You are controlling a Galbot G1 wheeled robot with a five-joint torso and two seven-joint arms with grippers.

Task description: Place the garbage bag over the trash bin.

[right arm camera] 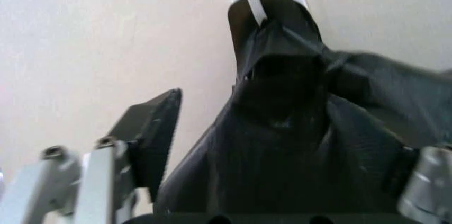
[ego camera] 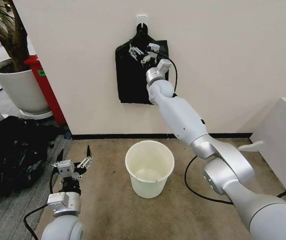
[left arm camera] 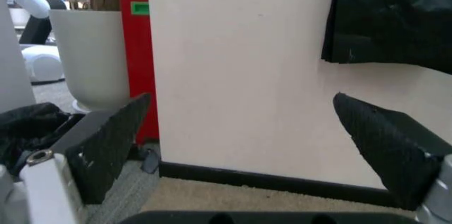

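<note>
- The task looks barely begun: the trash bin stands bare on the carpet below the wall, with no bag over it.
- The bundle of bags hangs from a wall hook.
- The right gripper, arm stretched up, has its jaws spread around the bundle's upper part, gripping nothing yet.
- The left gripper waits low beside the bin, jaws apart and empty.

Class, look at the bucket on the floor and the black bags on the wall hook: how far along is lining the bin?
Early. The trash bin stands bare on the carpet. The right gripper is open at the black bag bundle hanging from the wall hook; the left gripper hangs open low. Pulling and fitting remain.
</note>
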